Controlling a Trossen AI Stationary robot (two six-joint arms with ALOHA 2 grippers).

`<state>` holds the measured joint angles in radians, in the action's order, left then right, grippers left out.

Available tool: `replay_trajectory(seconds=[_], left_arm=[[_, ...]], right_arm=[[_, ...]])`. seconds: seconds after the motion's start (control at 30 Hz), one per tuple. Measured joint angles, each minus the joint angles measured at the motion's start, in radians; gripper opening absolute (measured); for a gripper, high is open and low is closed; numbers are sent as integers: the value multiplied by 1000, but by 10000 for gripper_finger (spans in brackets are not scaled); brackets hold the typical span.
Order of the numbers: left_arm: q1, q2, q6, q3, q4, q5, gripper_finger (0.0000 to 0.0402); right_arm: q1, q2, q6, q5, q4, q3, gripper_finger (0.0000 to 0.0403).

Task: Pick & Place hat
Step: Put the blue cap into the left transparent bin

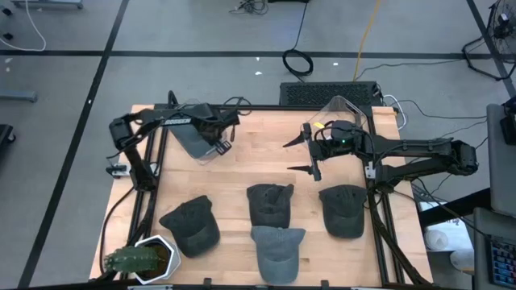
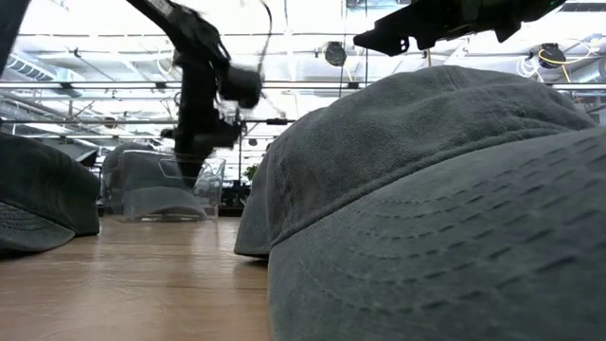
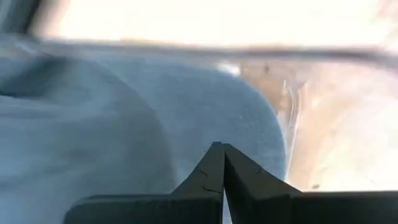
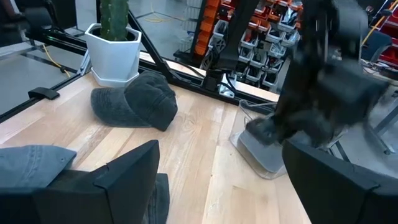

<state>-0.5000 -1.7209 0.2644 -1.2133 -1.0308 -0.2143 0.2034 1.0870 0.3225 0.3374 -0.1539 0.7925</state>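
Observation:
A blue-grey hat (image 1: 190, 137) lies in a clear container (image 1: 206, 155) at the table's far left; in the left wrist view it (image 3: 124, 124) fills much of the picture. My left gripper (image 1: 218, 145) (image 3: 222, 149) is shut right at its cloth. My right gripper (image 1: 300, 155) (image 4: 217, 180) hangs open above the table's middle and touches nothing. Three dark hats (image 1: 191, 224) (image 1: 270, 203) (image 1: 343, 209) and a lighter grey one (image 1: 278, 250) rest on the near half of the table. My left gripper comes at the blue-grey hat from above, slanting, with its shut fingertips (image 3: 214, 163) against the crown cloth (image 3: 242, 134). The fingertips themselves hide whether a fold is pinched between them. The hat rests in the clear container (image 2: 156, 194).
A white pot with a cactus (image 1: 145, 259) (image 4: 115, 50) stands at the near left corner. A second clear container (image 1: 348, 109) sits at the far right. Dark frame rails (image 1: 157, 161) run along the table's left and right sides. Bare wood (image 1: 258, 153) lies between the two grippers.

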Motion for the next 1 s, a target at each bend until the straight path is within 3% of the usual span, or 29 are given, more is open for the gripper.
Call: replay_trajectory(seconds=[0.2,0.37,0.47,0.7,0.87,1.0], left_arm=[[18,203,-33,-2,5,-10,1],[56,398,-158,-3,113,3,3],[74,513,-243,17,235,116,6],[90,743,-345,212,565,514,3],[96,868,-298,371,715,606,15],[105,918,-200,450,749,573,27]], right_arm=[[0,0,1,0,-6,0,329],[0,0,0,0,-6,0,329],[0,0,-7,1,-6,0,329],[-3,0,-29,5,-6,0,329],[-18,0,-53,38,7,0,329],[-102,0,-52,97,11,0,329]])
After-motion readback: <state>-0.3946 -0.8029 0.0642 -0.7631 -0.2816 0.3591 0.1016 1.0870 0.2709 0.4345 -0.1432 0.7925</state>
